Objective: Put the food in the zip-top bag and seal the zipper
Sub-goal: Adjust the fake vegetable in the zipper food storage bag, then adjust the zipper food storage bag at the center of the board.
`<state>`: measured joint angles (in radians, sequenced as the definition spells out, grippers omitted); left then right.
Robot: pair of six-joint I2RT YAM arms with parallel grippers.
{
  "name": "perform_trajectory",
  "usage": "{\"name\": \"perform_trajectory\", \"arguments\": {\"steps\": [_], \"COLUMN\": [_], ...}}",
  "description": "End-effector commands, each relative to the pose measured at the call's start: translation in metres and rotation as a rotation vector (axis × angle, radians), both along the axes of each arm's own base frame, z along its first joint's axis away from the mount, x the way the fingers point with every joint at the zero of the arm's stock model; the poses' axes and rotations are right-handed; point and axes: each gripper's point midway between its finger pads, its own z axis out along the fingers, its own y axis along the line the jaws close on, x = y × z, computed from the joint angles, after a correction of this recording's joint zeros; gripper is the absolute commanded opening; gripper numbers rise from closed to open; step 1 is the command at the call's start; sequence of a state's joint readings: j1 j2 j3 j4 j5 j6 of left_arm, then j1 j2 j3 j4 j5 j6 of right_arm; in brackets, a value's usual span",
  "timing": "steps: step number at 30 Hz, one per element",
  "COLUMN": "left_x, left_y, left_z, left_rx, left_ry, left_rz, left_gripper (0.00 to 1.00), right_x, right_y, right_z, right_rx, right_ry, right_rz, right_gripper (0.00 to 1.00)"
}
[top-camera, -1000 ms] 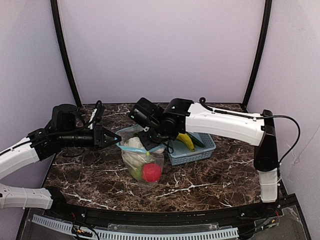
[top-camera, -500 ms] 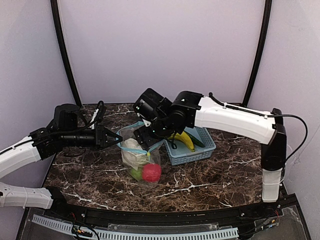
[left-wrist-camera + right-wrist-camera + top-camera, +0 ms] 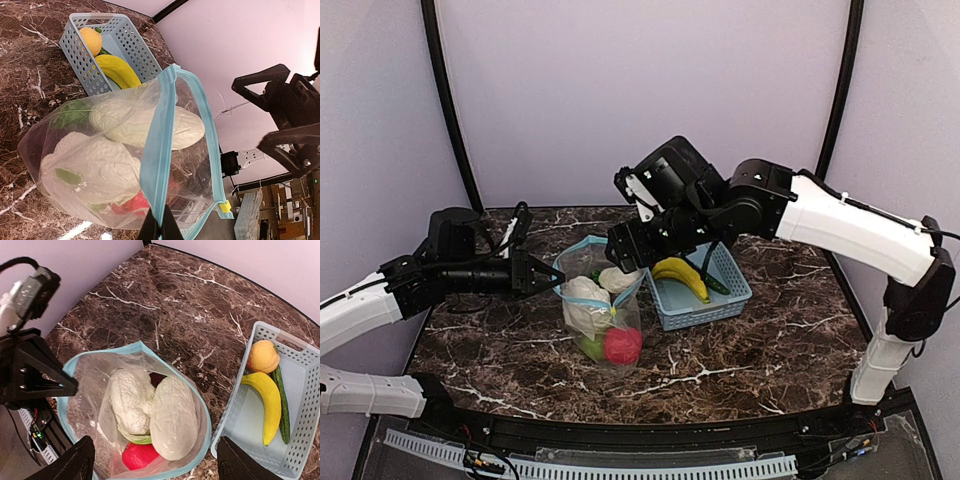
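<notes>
The clear zip-top bag stands open on the marble table. My left gripper is shut on the teal zipper at the bag's left rim and holds the mouth up. Inside lie two white cauliflower pieces, a red apple and something dark beneath them. My right gripper hovers open above the bag mouth with nothing between its fingers. An orange, a yellow banana and a green cucumber lie in the basket.
The light blue lattice basket sits directly right of the bag, almost touching it. A yellow slider sits at one end of the zipper. Black frame posts stand at the table's back corners.
My right gripper has opened and lifted up and to the right, out of the bag mouth, leaving a white cauliflower inside. The left gripper has kept its hold on the rim.
</notes>
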<state>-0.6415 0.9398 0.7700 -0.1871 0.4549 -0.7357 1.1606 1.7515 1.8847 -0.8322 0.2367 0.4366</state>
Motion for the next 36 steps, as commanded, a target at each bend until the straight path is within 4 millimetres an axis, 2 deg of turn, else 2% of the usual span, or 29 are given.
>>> {"name": "perform_trajectory", "arguments": {"steps": [1, 6, 13, 16, 18, 19, 23, 25, 26, 28, 32, 36], "left_x": [0.002, 0.001, -0.002, -0.002, -0.002, -0.002, 0.000, 0.001, 0.002, 0.003, 0.003, 0.002], "left_y": [-0.002, -0.002, 0.001, 0.002, 0.002, 0.002, 0.001, 0.000, 0.000, 0.000, -0.002, -0.002], "left_z": [0.015, 0.015, 0.016, 0.016, 0.018, 0.020, 0.036, 0.045, 0.048, 0.049, 0.041, 0.029], "left_rx": [-0.029, -0.030, -0.029, -0.030, -0.031, -0.031, -0.031, -0.036, -0.038, -0.044, -0.043, -0.033], "left_ry": [-0.040, -0.036, -0.040, -0.040, -0.044, -0.045, -0.074, -0.093, -0.099, -0.102, -0.082, -0.059], "left_rz": [-0.011, -0.011, -0.005, -0.004, -0.004, -0.005, -0.012, -0.011, -0.008, -0.006, -0.012, -0.011], "left_gripper": [0.01, 0.01, 0.01, 0.01, 0.01, 0.01, 0.01, 0.01, 0.01, 0.01, 0.01, 0.01], "right_x": [0.021, 0.029, 0.034, 0.035, 0.034, 0.033, 0.020, 0.012, 0.012, 0.013, 0.016, 0.017], "right_y": [-0.019, -0.024, -0.021, -0.018, -0.015, -0.013, 0.000, 0.003, 0.004, 0.004, 0.004, 0.003], "right_z": [-0.031, -0.052, -0.068, -0.067, -0.056, -0.047, 0.013, 0.033, 0.035, 0.025, -0.008, -0.019], "right_rx": [-0.073, -0.122, -0.168, -0.170, -0.155, -0.141, -0.028, 0.030, 0.045, 0.035, -0.039, -0.076], "right_ry": [0.012, 0.027, 0.034, 0.035, 0.029, 0.025, -0.042, -0.061, -0.063, -0.058, -0.007, 0.011], "right_rz": [-0.111, -0.151, -0.155, -0.142, -0.128, -0.118, -0.051, -0.016, -0.010, -0.017, -0.047, -0.058], "right_gripper": [0.78, 0.64, 0.34, 0.18, 0.04, 0.00, 0.00, 0.00, 0.00, 0.00, 0.00, 0.00]}}
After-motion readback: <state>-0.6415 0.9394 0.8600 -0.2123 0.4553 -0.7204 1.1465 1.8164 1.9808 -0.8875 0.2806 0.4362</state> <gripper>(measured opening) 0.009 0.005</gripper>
